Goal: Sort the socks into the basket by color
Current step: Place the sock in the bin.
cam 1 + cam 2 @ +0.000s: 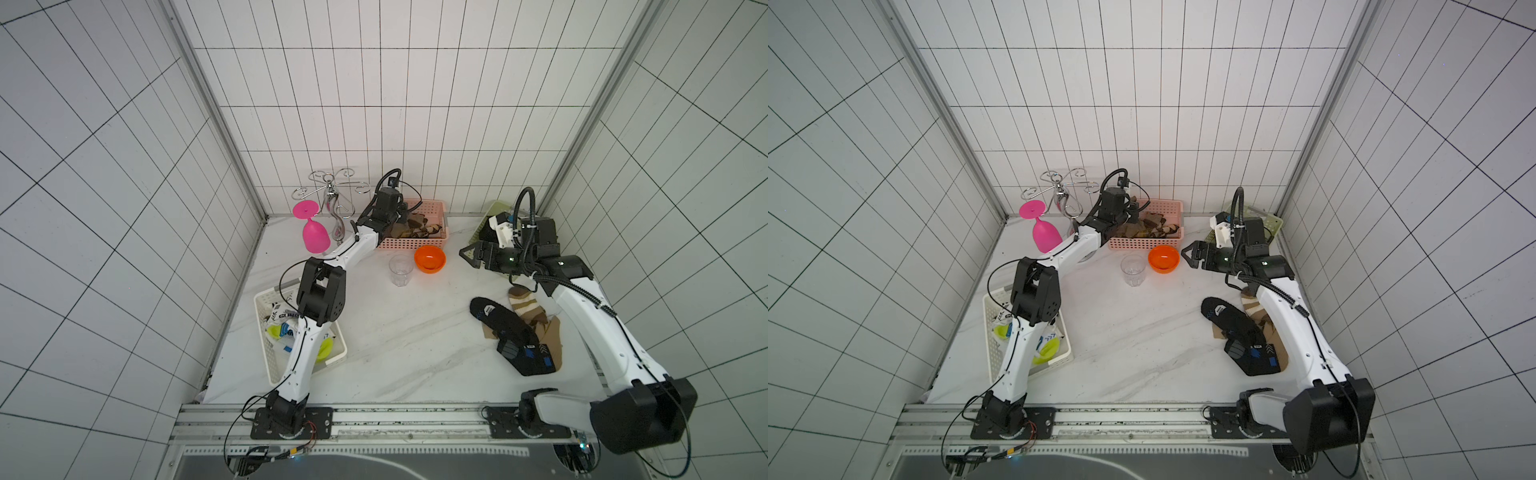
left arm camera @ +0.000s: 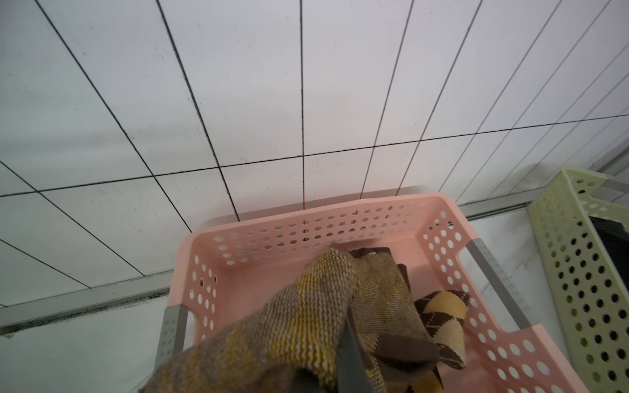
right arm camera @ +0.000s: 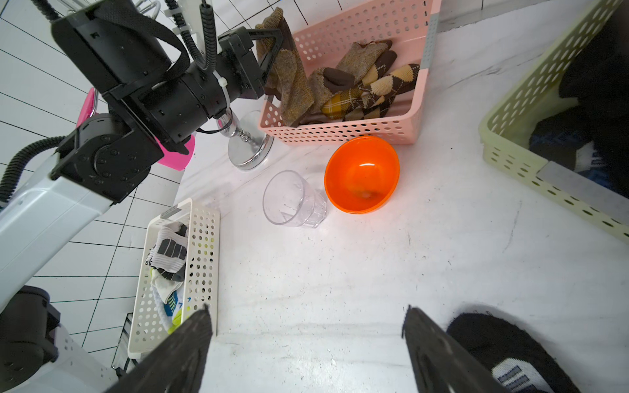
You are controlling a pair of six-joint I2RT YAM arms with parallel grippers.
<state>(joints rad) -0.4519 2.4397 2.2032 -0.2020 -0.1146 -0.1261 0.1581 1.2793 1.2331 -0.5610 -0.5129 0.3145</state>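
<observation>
Left gripper (image 3: pixel 272 42) clamped on brown plaid sock (image 3: pixel 291 85), long axis hung near vertical, lower end in pink basket (image 3: pixel 357 133) beneath jaws, right gripper (image 3: pixel 305 309) spread, empty.

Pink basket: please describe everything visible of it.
The pink basket is rectangular plastic, its walls full of round holes, with a grey handle strip at each short end. It stands upright on the white table by the back wall. Brown argyle socks lie inside. The left claw holds a brown knit sock over one end.
</observation>
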